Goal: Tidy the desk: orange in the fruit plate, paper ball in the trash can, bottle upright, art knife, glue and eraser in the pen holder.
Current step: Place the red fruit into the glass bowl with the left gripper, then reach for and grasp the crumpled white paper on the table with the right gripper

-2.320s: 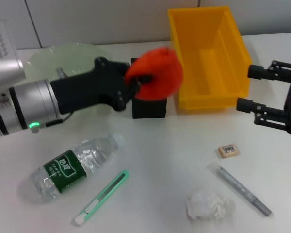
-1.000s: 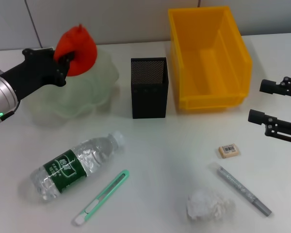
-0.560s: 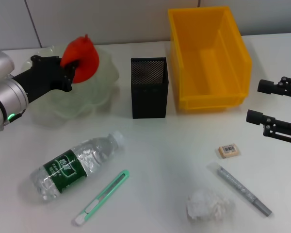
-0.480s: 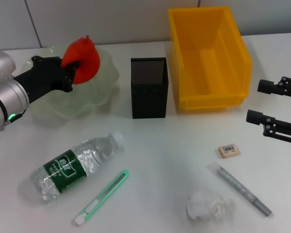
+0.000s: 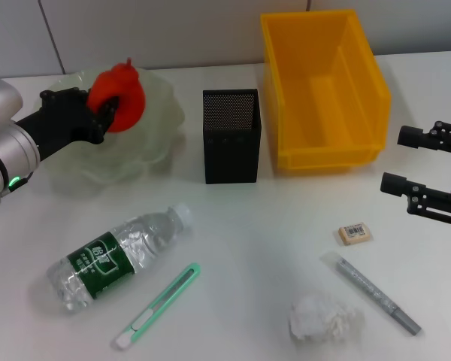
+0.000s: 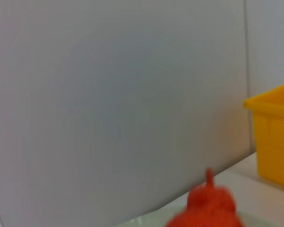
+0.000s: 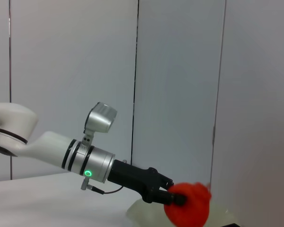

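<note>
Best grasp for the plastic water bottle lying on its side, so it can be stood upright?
Grip the clear plastic water bottle with the green label across its labelled middle, coming from above, fingers straddling the width. It lies flat, cap pointing toward the black mesh pen holder, body round and crinkled; a mid-body hold probably tips it up most easily.

My left gripper [image 5: 105, 107], which a couple of seconds ago held the orange [image 5: 120, 87] in front of the pen holder [image 5: 231, 135], now has it well to the left of the pen holder, over the fruit plate [image 5: 154, 128]. In the last half second the orange is lower, down inside the plate's rim; whether it touches the plate I cannot tell. My fingers remain closed on it. My right gripper [image 5: 410, 162], first close beside the pen holder's yellow neighbour, now sits farther right and slightly lower.
</note>
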